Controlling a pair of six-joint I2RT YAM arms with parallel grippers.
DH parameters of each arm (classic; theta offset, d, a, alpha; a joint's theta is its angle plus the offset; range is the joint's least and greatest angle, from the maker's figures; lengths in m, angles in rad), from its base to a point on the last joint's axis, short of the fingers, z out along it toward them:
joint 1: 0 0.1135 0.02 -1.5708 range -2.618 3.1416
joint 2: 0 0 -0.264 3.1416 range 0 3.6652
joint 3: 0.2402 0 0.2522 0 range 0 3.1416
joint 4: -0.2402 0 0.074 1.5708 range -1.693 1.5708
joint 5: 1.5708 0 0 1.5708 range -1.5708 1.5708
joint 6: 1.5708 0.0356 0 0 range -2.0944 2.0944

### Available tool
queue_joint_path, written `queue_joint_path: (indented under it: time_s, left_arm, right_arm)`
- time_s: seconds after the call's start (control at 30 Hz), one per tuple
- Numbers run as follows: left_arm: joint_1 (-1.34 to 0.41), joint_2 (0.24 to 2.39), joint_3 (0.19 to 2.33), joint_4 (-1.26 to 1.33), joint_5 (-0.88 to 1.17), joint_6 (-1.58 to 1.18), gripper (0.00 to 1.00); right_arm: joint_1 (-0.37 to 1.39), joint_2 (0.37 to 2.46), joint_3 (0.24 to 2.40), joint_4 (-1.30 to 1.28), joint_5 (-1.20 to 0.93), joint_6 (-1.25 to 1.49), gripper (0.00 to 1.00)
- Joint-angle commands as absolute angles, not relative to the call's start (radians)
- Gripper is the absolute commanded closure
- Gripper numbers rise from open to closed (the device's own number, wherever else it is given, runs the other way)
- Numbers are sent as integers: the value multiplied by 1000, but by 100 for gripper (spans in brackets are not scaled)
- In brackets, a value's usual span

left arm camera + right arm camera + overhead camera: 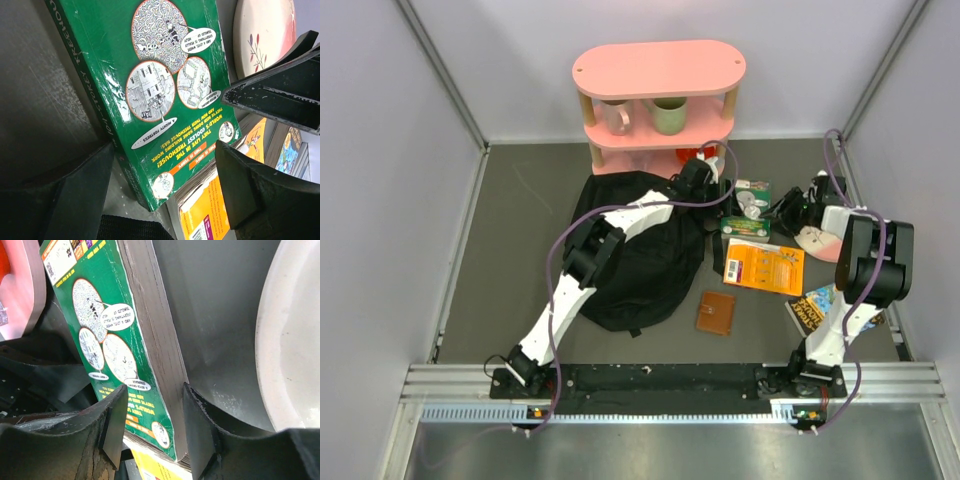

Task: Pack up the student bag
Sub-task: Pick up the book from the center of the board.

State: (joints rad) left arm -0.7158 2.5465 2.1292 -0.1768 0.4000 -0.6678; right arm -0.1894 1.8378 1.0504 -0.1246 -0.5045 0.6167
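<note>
The black student bag [640, 255] lies at the table's middle, under my left arm. A green book [747, 212] sits to its right, behind an orange book [766, 266]. My left gripper [712, 190] is open, and its fingers [75, 197] straddle the green book's [165, 85] near corner without touching it. My right gripper [784, 210] reaches in from the right. Its fingers [210, 435] are closing across the green book's [125, 350] thickness at the page edge, and the book stands tilted.
A white plate [817, 240] lies right of the books, under my right gripper. A brown wallet [716, 312] and another book [814, 308] lie nearer the front. A pink shelf [658, 70] with two mugs stands at the back.
</note>
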Motion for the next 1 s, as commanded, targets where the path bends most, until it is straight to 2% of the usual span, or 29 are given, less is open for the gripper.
queue_joint_path:
  time_s: [0.0, 0.07, 0.4, 0.83, 0.87, 0.9, 0.93, 0.97]
  left_arm:
    - [-741, 2569, 2145, -163, 491, -667, 16]
    - [-742, 2560, 2145, -164, 494, -666, 19]
    - [-742, 2546, 2145, -152, 488, -675, 22]
    - [-738, 2526, 2118, -147, 472, -675, 24]
    - [-736, 2523, 2118, -149, 472, -675, 25]
    - [-736, 2523, 2118, -149, 472, -676, 25]
    - [-736, 2522, 2118, -147, 472, -676, 25]
    - [-735, 2520, 2118, -147, 472, -676, 25]
  right_arm:
    - [-176, 1804, 1035, 18, -647, 679, 56]
    - [-178, 1795, 1020, 63, -673, 695, 61]
    - [-178, 1761, 966, 172, -793, 732, 64]
    - [-178, 1781, 1015, 3, -666, 658, 61]
    - [-178, 1781, 1017, 3, -663, 657, 63]
    - [-176, 1781, 1019, 3, -664, 654, 70]
    - [-178, 1781, 1022, -21, -667, 650, 83]
    - [-178, 1779, 1025, -25, -667, 647, 87]
